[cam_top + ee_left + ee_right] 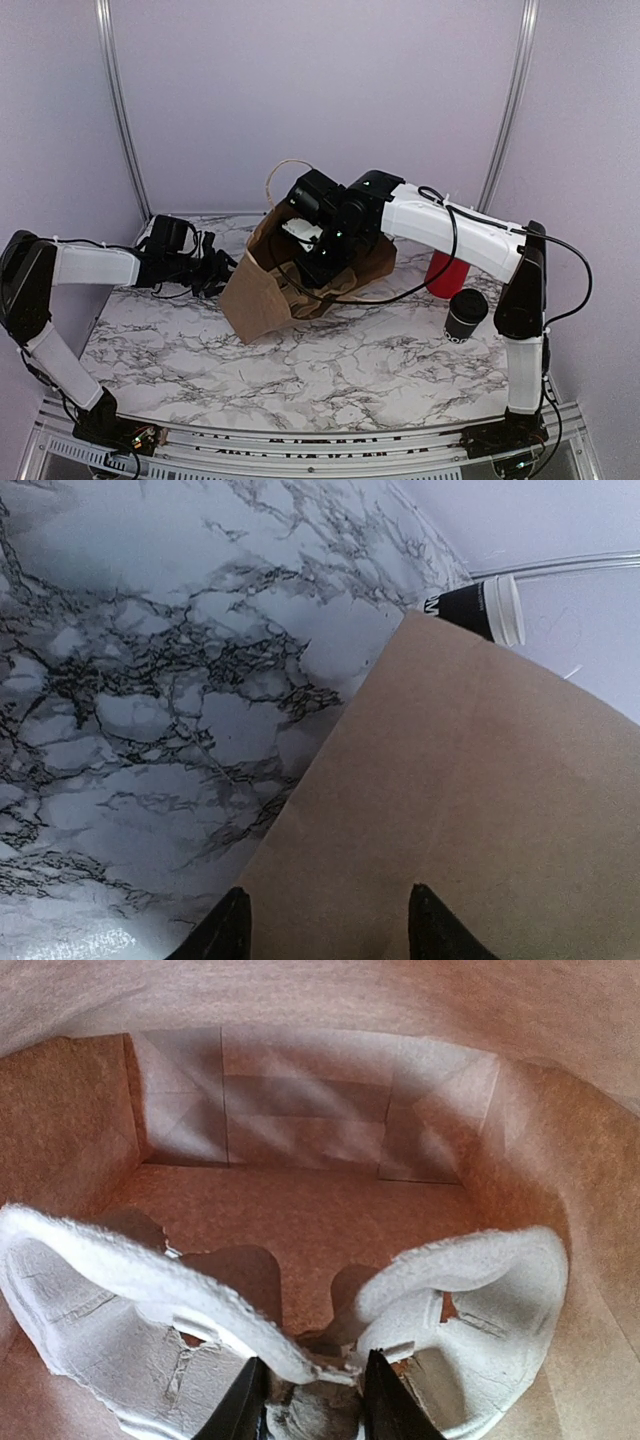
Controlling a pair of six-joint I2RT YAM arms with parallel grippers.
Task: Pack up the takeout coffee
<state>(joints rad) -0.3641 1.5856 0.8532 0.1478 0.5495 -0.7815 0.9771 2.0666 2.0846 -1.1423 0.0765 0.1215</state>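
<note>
Coffee cup (466, 313) stood upright with its lid on, right of the bag (260, 300) and well apart from it, nearest the right arm. Right gripper (310, 1400) was inside the bag, clamped on a white pulp tray (80, 1330). Left gripper (330, 925) gaped at the bag's outer wall, possibly touching it.

We look down from high behind over the marble table (330, 380), left wrist view close against the paper bag's (480, 800) outer wall, right wrist view inside it, bag in all three

Table (330, 370): white marble, black veining. Bag (262, 290): plain brown. Coffee cup (466, 314): black, white lettering. Second cup (446, 274): red. Pulp tray (80, 1300): white.
</note>
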